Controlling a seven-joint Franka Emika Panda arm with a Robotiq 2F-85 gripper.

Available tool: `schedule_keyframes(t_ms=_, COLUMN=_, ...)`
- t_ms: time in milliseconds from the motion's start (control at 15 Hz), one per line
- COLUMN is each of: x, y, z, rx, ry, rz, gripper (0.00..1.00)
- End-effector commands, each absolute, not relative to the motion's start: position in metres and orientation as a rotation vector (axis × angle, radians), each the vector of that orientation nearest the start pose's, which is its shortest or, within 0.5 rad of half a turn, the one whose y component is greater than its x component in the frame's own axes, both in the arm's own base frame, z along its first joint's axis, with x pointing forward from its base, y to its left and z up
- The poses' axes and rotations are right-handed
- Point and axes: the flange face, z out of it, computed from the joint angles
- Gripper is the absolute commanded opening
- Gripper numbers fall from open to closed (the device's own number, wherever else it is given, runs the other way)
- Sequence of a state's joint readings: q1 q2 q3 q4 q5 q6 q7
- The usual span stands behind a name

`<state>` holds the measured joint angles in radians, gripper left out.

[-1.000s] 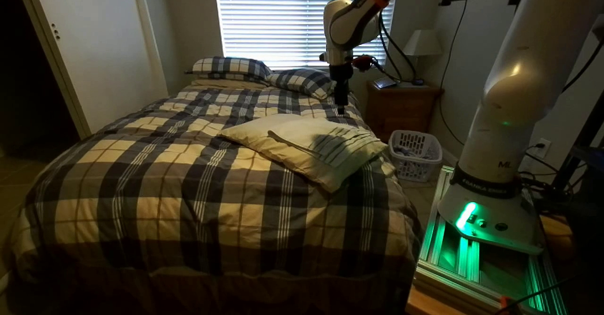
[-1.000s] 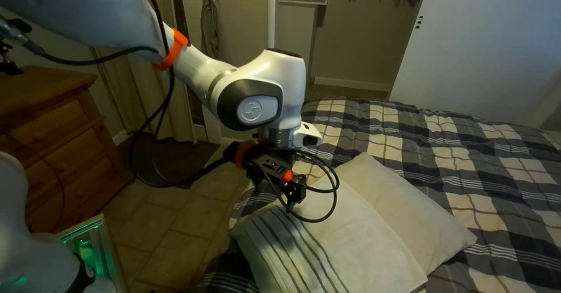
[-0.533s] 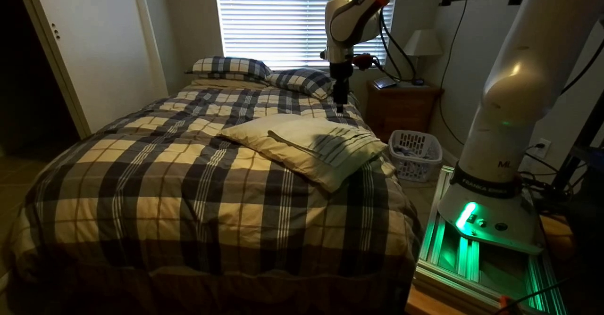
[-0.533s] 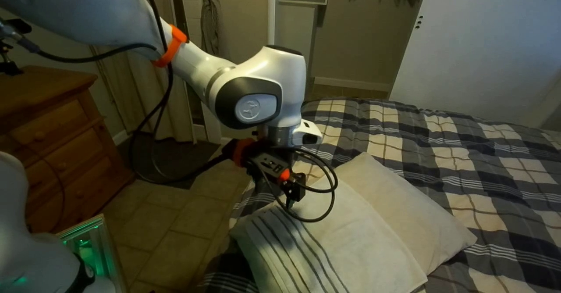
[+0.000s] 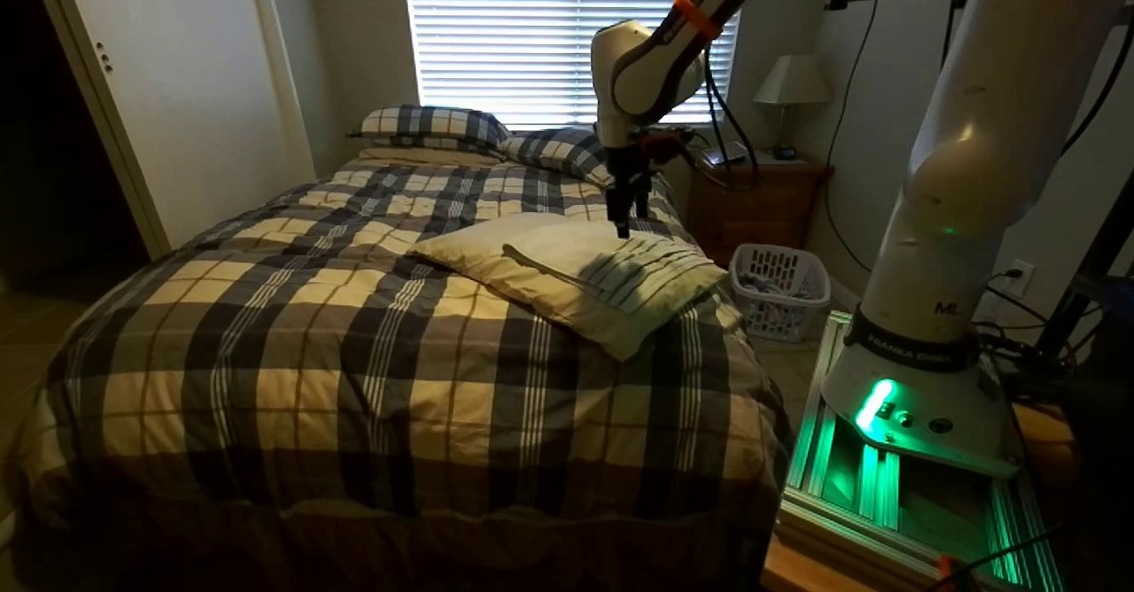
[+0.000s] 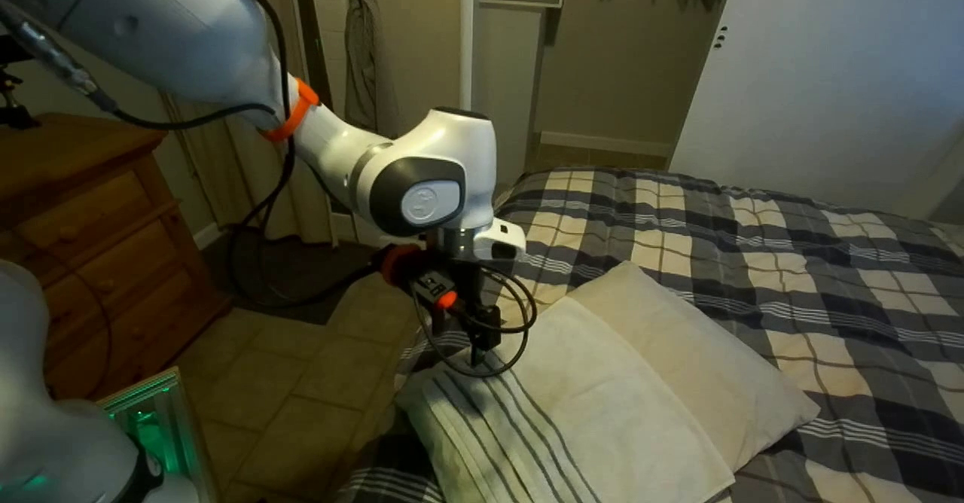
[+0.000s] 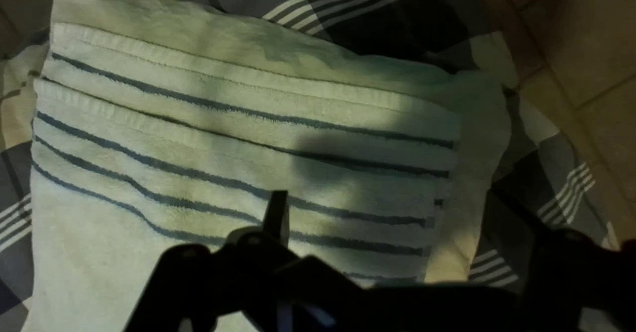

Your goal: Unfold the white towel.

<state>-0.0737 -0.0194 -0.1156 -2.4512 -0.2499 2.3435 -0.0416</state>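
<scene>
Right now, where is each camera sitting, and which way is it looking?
In an exterior view: sits past the foot of the bed, looks toward the window blinds; the robot's arm and green-lit base show.
In an exterior view: sits high, apparently beside the bed, looks down across it toward the white door; arm and some of the base show.
Wrist view: sits on the arm, looks down at the white towel on the cream pillow; open claw shows.
Both exterior views share bed, towel, pillow, arm and claw.
</scene>
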Motion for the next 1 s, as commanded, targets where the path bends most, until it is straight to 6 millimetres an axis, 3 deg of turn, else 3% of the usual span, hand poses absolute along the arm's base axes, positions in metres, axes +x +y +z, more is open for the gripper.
schedule_keyframes(t_ms=0, x=0.453, y=-0.093, z=0.274, rx=-3.370, ry=0.013, rz=0.218, gripper=1.00)
schedule_keyframes(t_ms=133, x=0.455, y=-0.089, z=0.258, rx=-3.444, ry=-0.139, rz=0.232, gripper=1.00)
schedule_keyframes(t_ms=467, x=0.460, y=-0.094, z=0.250, rx=-3.487, ry=-0.314, rz=0.057, gripper=1.00)
schedule_keyframes(t_ms=733, x=0.457, y=-0.104, z=0.255, rx=-3.411, ry=-0.205, rz=-0.169, gripper=1.00)
schedule_keyframes(t_ms=933, x=0.448, y=-0.116, z=0.254, rx=-3.372, ry=-0.087, rz=-0.219, gripper=1.00)
